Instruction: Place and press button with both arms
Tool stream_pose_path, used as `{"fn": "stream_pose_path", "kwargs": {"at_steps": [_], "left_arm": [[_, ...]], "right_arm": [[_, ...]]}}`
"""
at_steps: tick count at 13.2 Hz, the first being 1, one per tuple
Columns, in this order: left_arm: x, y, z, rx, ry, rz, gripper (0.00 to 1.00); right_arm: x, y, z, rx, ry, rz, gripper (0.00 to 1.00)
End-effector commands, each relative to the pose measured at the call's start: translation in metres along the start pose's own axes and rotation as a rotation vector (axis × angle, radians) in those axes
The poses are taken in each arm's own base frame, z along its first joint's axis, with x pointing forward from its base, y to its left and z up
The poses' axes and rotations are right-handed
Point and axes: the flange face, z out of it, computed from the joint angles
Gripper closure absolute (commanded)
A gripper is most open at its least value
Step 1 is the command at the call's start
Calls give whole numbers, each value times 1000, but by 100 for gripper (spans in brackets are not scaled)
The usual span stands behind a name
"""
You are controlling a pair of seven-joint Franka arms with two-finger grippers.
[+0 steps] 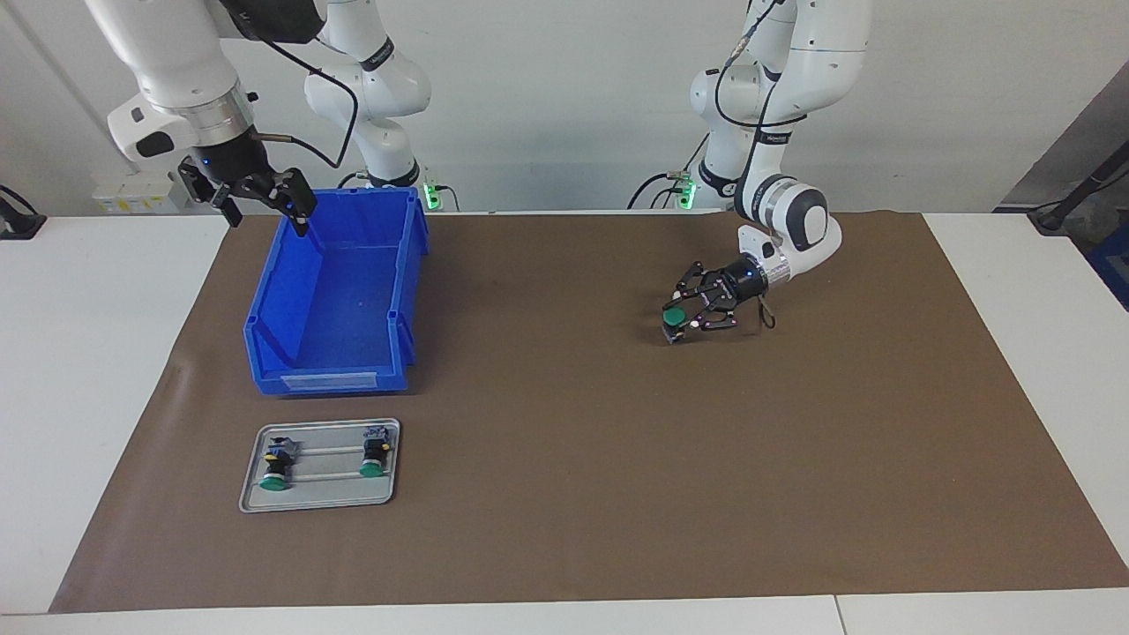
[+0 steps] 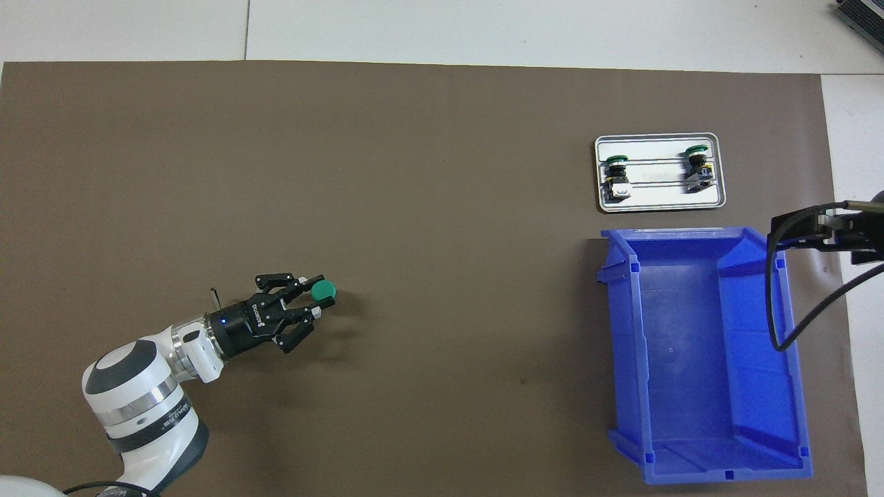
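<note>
A button with a green cap [image 1: 675, 315] [image 2: 323, 290] stands upright, cap up, low on the brown mat toward the left arm's end of the table. My left gripper [image 1: 686, 323] [image 2: 314, 301] reaches in from the side, shut on the button's black body just under the cap. My right gripper [image 1: 265, 212] [image 2: 822, 231] hangs open and empty in the air over the rim of the blue bin [image 1: 273, 282] [image 2: 618, 345], at the end farthest from the robots.
A small metal tray [image 1: 319, 503] [image 2: 659, 203] lies on the mat just farther from the robots than the bin. It carries two more green-capped buttons [image 1: 276, 463] [image 2: 616, 176], lying on their sides. The bin looks empty.
</note>
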Motion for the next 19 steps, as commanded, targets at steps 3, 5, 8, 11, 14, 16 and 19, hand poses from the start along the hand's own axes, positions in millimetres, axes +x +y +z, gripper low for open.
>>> {"fn": "stream_pose_path", "kwargs": {"at_steps": [3,5,8,11,14,16,19], "left_arm": [[-2,6,-6,11,26,0,43],[0,4,-8,13,27,-4,43],[6,-4,-13,22,32,-26,43],[24,-21,-37,-5,-34,-65,43],[45,-32,-47,-14,-73,-93,43],[71,-37,-56,-25,-146,-132,43],[118,-40,-73,-16,-324,-245,43]], "right_arm": [[-1,3,0,8,7,-22,0],[-1,3,0,8,7,-22,0],[-1,3,0,8,7,-22,0],[-1,3,0,8,7,-22,0],[-1,3,0,8,7,-22,0],[-1,2,0,10,7,-22,0],[-1,3,0,8,7,-22,0]]}}
